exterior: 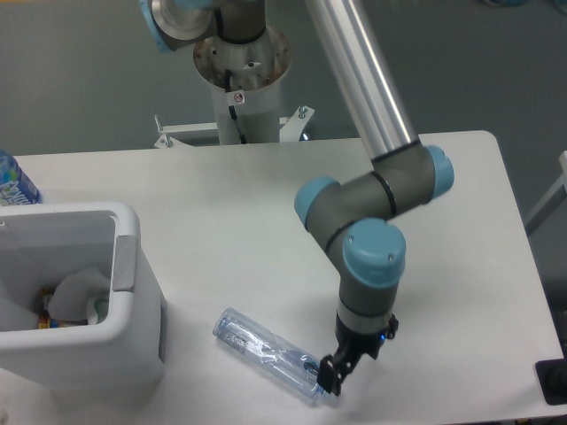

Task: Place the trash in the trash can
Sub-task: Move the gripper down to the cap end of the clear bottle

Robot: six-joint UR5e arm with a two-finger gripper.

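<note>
The clear bluish plastic bottle (270, 356) lies on its side on the table near the front edge, with its cap end pointing right. My gripper (353, 365) has come down at that cap end. One dark finger (330, 378) touches or nearly touches the bottle's neck, the other stands apart to the right, and the jaws look open with nothing held. The white trash can (133, 266) stands at the left. A crumpled white paper wad (78, 290) lies inside it among other litter.
A bottle with a blue-and-white label (13, 181) stands at the far left edge behind the trash can. The arm's base column (241, 80) rises at the back of the table. A dark object (554, 381) sits at the front right corner.
</note>
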